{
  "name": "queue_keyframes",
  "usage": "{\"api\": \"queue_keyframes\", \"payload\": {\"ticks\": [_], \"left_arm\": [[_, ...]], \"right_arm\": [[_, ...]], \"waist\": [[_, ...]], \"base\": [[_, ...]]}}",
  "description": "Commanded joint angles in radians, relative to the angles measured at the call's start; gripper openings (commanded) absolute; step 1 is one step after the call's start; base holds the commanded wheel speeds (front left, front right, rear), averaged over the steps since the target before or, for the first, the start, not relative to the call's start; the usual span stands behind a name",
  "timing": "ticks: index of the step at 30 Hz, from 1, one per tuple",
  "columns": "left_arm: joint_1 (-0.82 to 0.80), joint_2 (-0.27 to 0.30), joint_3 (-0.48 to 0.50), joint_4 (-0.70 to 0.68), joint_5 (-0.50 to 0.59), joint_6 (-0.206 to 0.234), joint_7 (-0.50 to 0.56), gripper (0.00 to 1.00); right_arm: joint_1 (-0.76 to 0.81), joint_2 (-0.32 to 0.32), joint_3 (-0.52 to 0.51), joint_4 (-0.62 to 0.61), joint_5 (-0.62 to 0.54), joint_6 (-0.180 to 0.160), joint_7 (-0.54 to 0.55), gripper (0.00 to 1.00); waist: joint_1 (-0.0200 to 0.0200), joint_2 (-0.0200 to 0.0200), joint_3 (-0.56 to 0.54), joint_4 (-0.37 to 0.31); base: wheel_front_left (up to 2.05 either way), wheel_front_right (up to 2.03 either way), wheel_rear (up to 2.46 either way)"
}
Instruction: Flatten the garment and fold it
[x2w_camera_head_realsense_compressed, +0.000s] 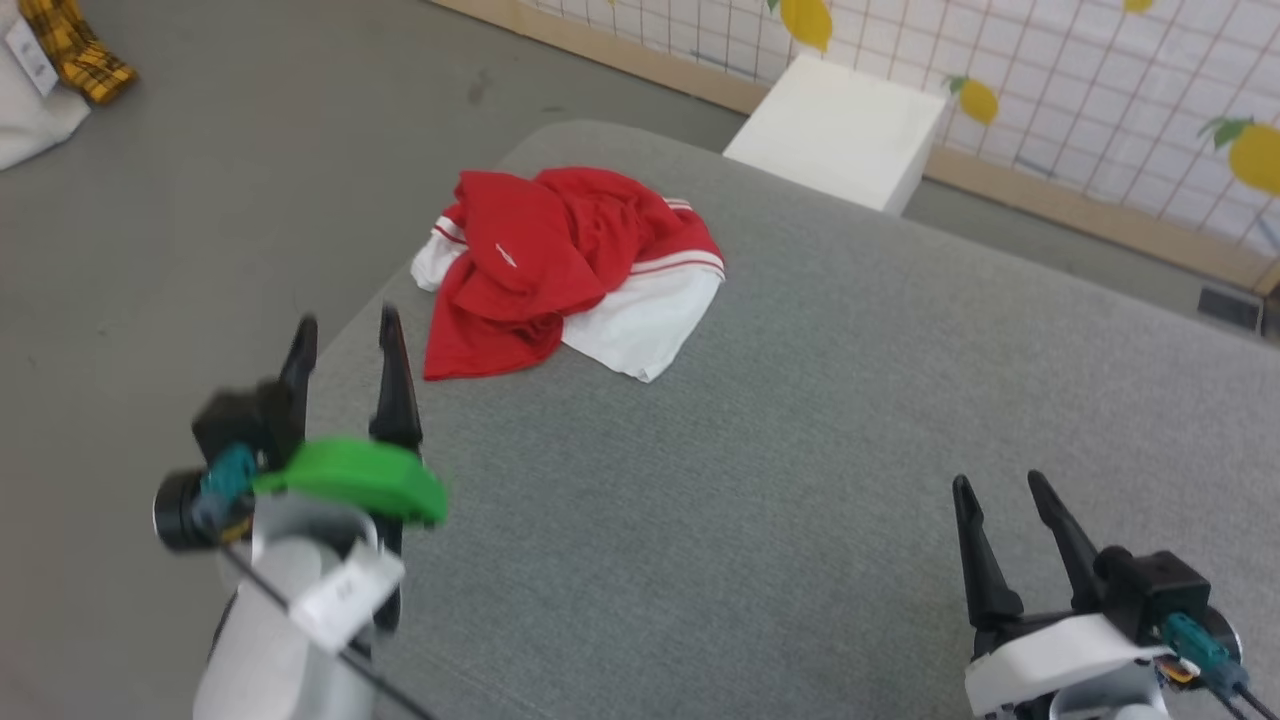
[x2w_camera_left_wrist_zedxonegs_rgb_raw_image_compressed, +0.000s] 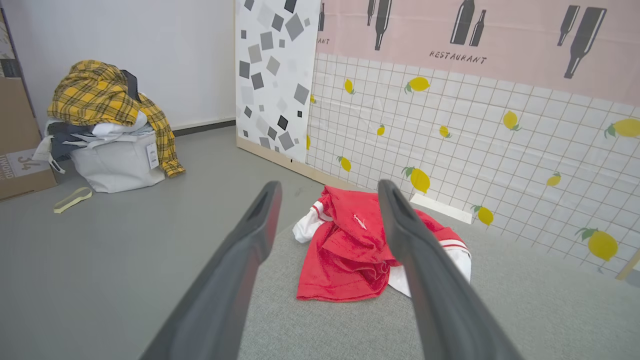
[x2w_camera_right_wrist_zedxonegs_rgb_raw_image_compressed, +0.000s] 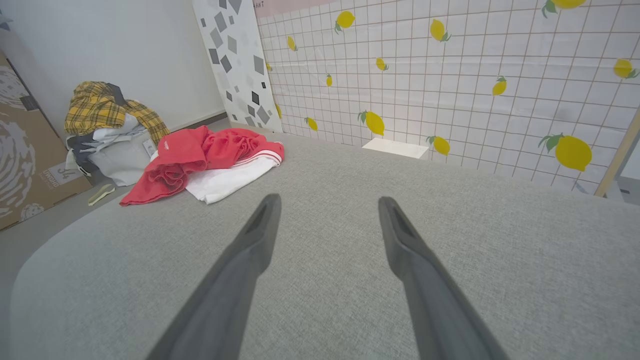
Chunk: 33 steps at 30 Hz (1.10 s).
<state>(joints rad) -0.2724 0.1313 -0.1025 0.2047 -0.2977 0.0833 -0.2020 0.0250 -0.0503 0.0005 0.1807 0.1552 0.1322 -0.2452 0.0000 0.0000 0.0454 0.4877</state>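
The garment (x2w_camera_head_realsense_compressed: 560, 265) lies crumpled in a heap near the far left corner of the grey padded table (x2w_camera_head_realsense_compressed: 800, 480), red cloth bunched over white, a small white logo facing up. The left wrist view has the garment (x2w_camera_left_wrist_zedxonegs_rgb_raw_image_compressed: 350, 250) just ahead, between the fingers' lines. In the right wrist view the garment (x2w_camera_right_wrist_zedxonegs_rgb_raw_image_compressed: 205, 160) sits far off to the left. My left gripper (x2w_camera_head_realsense_compressed: 345, 325) hovers open at the table's left edge, a short way short of the heap. My right gripper (x2w_camera_head_realsense_compressed: 1000, 485) stands open over the table's near right, empty.
A white box (x2w_camera_head_realsense_compressed: 840, 130) stands on the floor beyond the table's far edge, by a lemon-print wall. On the grey floor to the left sits a white bag (x2w_camera_left_wrist_zedxonegs_rgb_raw_image_compressed: 115, 160) piled with clothes, a yellow plaid garment (x2w_camera_left_wrist_zedxonegs_rgb_raw_image_compressed: 100, 97) on top, beside a cardboard box (x2w_camera_left_wrist_zedxonegs_rgb_raw_image_compressed: 20, 150).
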Motion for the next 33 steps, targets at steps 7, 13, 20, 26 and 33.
{"api": "queue_keyframes", "payload": {"ticks": [7,13,20,26,33], "left_arm": [[-0.31,-0.014,0.056,0.255,-0.119,-0.024,0.127,1.0],[-0.496,0.009,0.102,0.443,-0.19,0.007,0.305,1.0],[-0.614,0.0,0.111,0.58,-0.217,0.097,0.468,1.0],[-0.634,-0.03,0.109,0.654,-0.225,0.188,0.542,1.0],[-0.622,-0.063,0.092,0.709,-0.26,0.182,0.572,1.0]], "right_arm": [[-0.039,-0.005,-0.012,-0.097,-0.081,-0.002,0.071,1.0],[-0.043,-0.046,-0.02,-0.185,-0.085,-0.002,0.116,1.0],[-0.033,-0.088,-0.04,-0.26,-0.07,-0.002,0.14,1.0],[-0.038,-0.11,-0.04,-0.292,-0.058,-0.002,0.143,1.0],[-0.045,-0.119,-0.039,-0.31,-0.053,-0.002,0.149,1.0]], "waist": [[0.0,0.0,0.171,-0.115],[0.0,0.0,0.287,-0.201],[0.0,0.0,0.393,-0.249],[0.0,0.0,0.443,-0.262],[0.0,0.0,0.471,-0.256]], "base": [[0.0,0.0,0.0],[0.0,0.0,0.0],[0.0,0.0,0.0],[0.0,0.0,0.0],[0.0,0.0,0.0]]}}
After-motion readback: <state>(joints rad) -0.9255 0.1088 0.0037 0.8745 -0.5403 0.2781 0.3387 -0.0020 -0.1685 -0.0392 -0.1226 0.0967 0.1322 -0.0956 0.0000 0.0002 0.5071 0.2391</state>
